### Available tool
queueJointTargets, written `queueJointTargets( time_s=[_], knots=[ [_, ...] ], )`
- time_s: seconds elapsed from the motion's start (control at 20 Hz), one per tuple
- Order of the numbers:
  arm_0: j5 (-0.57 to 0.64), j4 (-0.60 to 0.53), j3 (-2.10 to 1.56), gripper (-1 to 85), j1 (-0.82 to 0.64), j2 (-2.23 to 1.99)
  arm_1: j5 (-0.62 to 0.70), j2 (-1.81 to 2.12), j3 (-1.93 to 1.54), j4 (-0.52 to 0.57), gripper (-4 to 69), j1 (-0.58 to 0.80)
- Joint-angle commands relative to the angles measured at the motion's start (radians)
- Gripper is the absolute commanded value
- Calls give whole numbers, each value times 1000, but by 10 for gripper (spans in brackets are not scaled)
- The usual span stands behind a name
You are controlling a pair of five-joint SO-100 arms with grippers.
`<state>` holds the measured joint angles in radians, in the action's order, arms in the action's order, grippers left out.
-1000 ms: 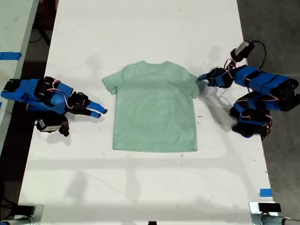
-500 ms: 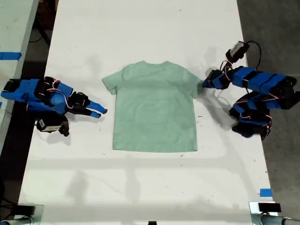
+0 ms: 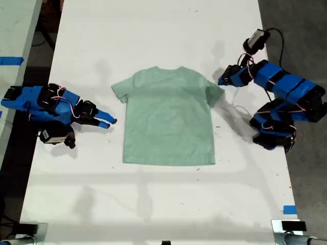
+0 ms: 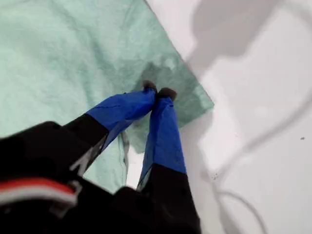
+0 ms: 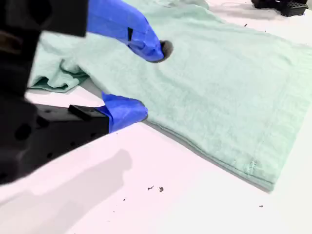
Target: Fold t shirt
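My first gripper (image 4: 157,91) has its jaws pinched together on the sleeve of the t shirt (image 3: 168,116), at the exterior view's right, with the cloth lifted a little there. My second gripper (image 5: 146,80) hangs with its jaws apart just beside the opposite sleeve, at the exterior view's left, gripping nothing. The t shirt lies flat, neck away from the camera, in the middle of the white table (image 3: 153,204), between the two arms.

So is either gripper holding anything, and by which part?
My first gripper pinches the t shirt at its sleeve edge. My second gripper is open, holding nothing.
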<state>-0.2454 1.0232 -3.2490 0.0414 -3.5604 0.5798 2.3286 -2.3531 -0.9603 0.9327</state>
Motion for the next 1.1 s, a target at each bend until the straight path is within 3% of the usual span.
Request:
queueJointTargets(
  time_s=[0.0, 0.1, 0.15, 0.2, 0.25, 0.45, 0.6, 0.65, 0.8, 1.05],
  knots=[
    [0, -3, -43, 162, 3, -11, 9, 37, 72, -17, 12, -17],
    [0, -3, -43, 162, 3, -11, -6, 35, 104, -40, 12, -34],
    [0, -3, -43, 162, 3, -11, -28, 9, 130, -80, 124, -32],
    [0, -3, -43, 162, 3, -11, -44, -29, 135, -117, 354, -14],
    [0, -3, -43, 162, 3, -11, -34, -66, 114, -117, 382, 14],
    [0, -3, -43, 162, 3, -11, -12, -341, 64, -20, 327, 63],
    [0, -3, -43, 162, 3, -11, -15, -506, 132, -6, 167, 48],
    [2, -3, -43, 164, 2, -11, -18, -497, 129, 8, 37, 43],
    [3, -3, -43, 167, 2, -11, -14, -476, 167, 2, 15, 21],
    [3, -3, -43, 167, 2, -11, 49, -443, 505, -227, 15, -58]
  ],
)
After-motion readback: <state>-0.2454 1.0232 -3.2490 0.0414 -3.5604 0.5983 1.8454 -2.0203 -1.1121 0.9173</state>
